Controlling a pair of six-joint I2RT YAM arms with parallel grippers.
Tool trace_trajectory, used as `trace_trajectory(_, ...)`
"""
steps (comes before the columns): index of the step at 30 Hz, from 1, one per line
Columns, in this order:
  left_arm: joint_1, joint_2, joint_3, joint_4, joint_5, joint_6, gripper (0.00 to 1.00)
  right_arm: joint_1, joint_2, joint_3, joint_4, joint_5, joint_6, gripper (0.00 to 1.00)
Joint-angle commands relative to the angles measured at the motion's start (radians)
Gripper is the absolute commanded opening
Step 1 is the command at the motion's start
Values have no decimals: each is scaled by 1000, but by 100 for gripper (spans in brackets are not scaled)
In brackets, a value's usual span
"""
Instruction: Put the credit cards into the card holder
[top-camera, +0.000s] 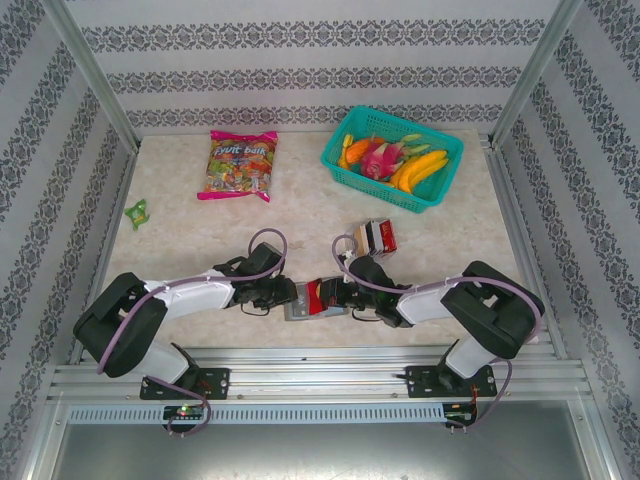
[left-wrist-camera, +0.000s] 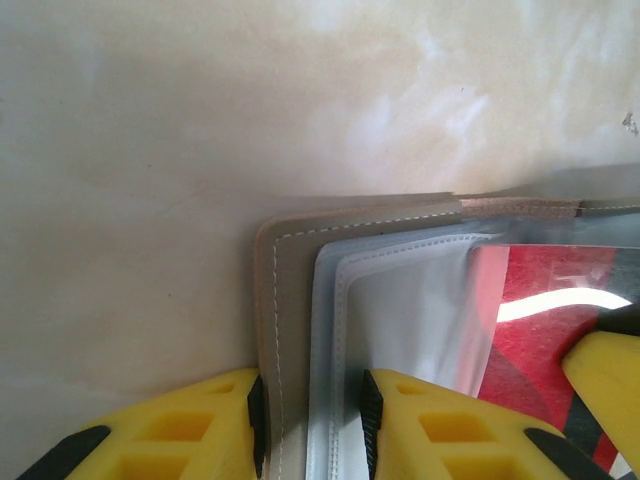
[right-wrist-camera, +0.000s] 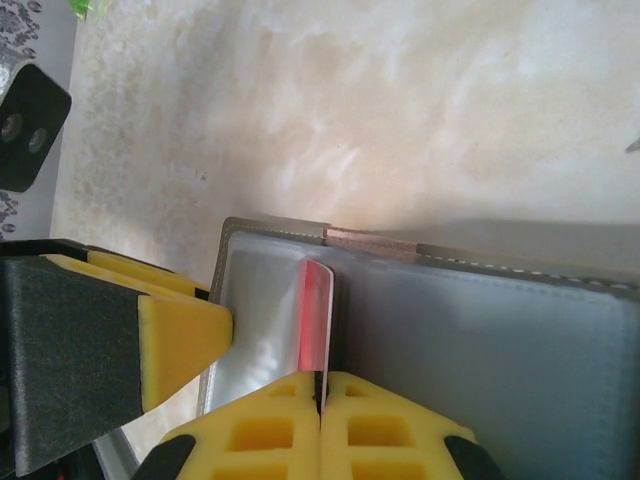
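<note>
Left gripper (left-wrist-camera: 312, 410) straddles card holder's edge, still open; right gripper (right-wrist-camera: 320, 385) pinches red card (right-wrist-camera: 314, 315) — seemingly entering pocket (right-wrist-camera: 258, 320); misaligned push risks buckling.

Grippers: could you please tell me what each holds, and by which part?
The left gripper holds nothing yet, its fingers apart around the edge of the card holder's cover and inner panel; the right gripper is shut on the near edge of the red card.

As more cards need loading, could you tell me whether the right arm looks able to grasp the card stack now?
Probably not yet: the right gripper is shut on a red card at the card holder. The card stack lies uncovered just beyond it, so likely reachable afterwards.
</note>
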Motion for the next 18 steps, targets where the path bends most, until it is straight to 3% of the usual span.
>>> trace_trajectory(1,-28,22,-24,71,91,-24,34,33,47,-15,81,61,24,0)
trace_trajectory(18,-28,7,-30,53,76,-20,33,18,-49,-56,9,120,-16,0)
